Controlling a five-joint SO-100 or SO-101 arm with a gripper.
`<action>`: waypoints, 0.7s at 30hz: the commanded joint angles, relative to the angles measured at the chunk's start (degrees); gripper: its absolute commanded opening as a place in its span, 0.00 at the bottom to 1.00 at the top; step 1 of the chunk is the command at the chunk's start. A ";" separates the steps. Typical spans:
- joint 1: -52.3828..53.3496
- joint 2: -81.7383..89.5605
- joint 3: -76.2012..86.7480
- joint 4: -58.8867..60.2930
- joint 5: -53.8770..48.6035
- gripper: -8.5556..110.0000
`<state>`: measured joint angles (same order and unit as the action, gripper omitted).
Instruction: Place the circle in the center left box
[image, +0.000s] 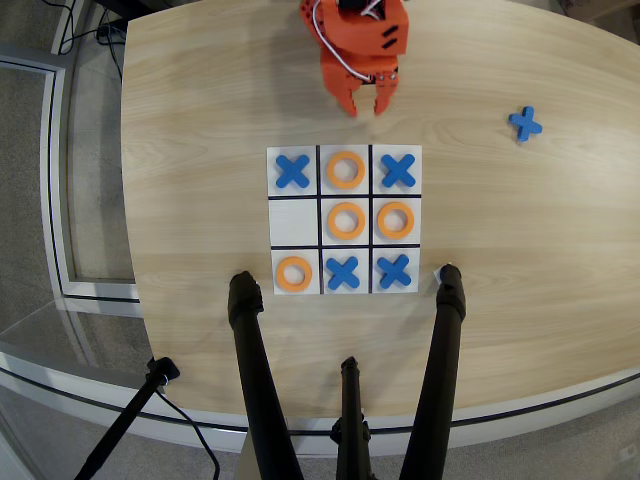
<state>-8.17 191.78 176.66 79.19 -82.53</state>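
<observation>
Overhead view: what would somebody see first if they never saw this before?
Probably the tic-tac-toe board in the middle of the wooden table, full of orange rings and blue X pieces. The circle sits in the middle-row cell at picture-right. Above the board hangs the orange gripper, empty, and one spare blue X lies far right.

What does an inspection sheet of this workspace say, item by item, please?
Surface: light wooden table, white 3x3 board on it.
Job's things: flat orange plastic ring lies in the middle-row cell at picture-right; three more orange rings and four blue X pieces fill other cells; middle-row picture-left cell bare.
Clutter: spare blue X piece off the board; black tripod legs.
Grippers: orange gripper above the board, open, empty.
Cables: white wires on the arm; black cable on the floor.
Surroundings: grey floor.
</observation>
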 joint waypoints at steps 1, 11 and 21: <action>1.05 0.53 2.90 -1.41 -0.26 0.13; 12.13 0.53 6.86 -3.34 -0.26 0.07; 62.84 2.64 6.86 -2.29 -0.09 0.07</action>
<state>39.02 193.36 180.35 76.55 -82.44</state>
